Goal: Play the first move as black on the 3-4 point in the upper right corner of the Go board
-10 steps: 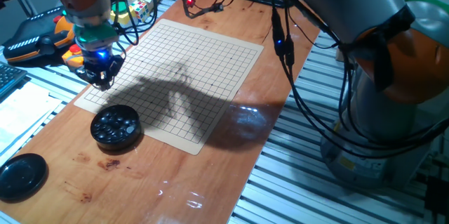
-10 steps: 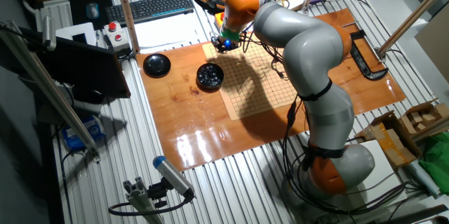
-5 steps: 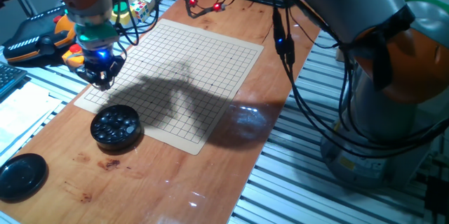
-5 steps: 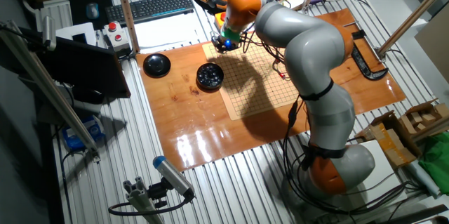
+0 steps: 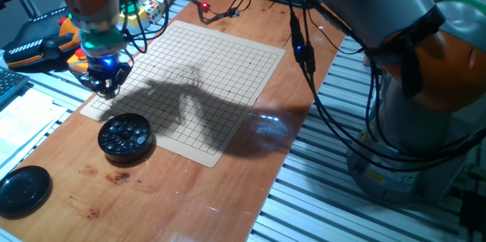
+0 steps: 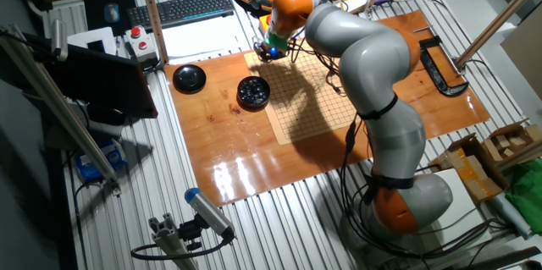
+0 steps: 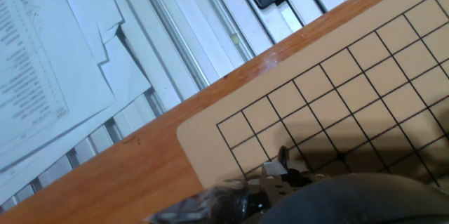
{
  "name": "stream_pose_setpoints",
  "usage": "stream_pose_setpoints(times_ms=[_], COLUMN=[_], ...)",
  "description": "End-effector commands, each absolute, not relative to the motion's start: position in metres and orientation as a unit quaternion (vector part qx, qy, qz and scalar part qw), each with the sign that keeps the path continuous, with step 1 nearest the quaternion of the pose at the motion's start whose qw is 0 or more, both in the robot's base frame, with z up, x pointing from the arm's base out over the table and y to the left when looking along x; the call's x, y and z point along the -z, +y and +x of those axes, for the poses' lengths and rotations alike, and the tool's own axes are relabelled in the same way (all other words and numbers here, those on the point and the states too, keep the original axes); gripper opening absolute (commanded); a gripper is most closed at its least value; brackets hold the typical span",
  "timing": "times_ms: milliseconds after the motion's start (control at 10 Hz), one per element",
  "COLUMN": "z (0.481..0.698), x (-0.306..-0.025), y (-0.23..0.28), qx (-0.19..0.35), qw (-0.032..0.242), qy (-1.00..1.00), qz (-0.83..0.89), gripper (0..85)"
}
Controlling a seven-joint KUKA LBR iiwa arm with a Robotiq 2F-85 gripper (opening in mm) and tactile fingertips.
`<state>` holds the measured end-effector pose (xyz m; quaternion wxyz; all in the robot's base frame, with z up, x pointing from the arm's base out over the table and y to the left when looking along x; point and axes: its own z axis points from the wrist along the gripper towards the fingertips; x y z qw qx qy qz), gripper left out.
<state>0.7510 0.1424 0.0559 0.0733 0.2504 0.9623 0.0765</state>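
**Claw parked over the board corner**

So here's where I'm at: my claw [image 5: 105, 84] is hanging right over one corner of the Go board [image 5: 199, 75] — the corner nearest the orange-and-black pendant [image 5: 45, 41] lying off the edge of the wooden tabletop [image 5: 250, 158]. From the other fixed view the claw [image 6: 268, 52] sits at the board's [image 6: 318, 92] far corner, closest to the keyboard [image 6: 182, 8].

Is it spread, or pinching a stone? I honestly can't tell. In both fixed views the fingertips are a dark blob under the glowing blue-green ring, and the hand view only shows blurry dark hardware along the bottom edge (no clear look between the fingers). I can't pick out a single black stone anywhere near the tips.

The stones I can see are all in the round black bowl [image 5: 126, 136], which stands on the tabletop just beside the board's near edge, touching or nearly so. Its lid [image 5: 23, 190] lies well apart, toward the tabletop's corner.

The hand view shows the board's [image 7: 351, 97] rounded corner and the first few grid squares — all bare lines, with some papers [image 7: 49, 76] on the slatted surface beyond the tabletop.
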Motion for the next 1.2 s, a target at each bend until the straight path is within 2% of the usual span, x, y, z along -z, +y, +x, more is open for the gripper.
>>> stream_pose_setpoints(times_ms=[0, 1100], z=[0.753, 0.763], x=[-0.053, -0.043], y=[0.143, 0.137], qx=[-0.077, -0.082], qw=[0.073, 0.072], qy=[0.962, 0.959], qz=[0.251, 0.26], gripper=[1.0, 1.0])
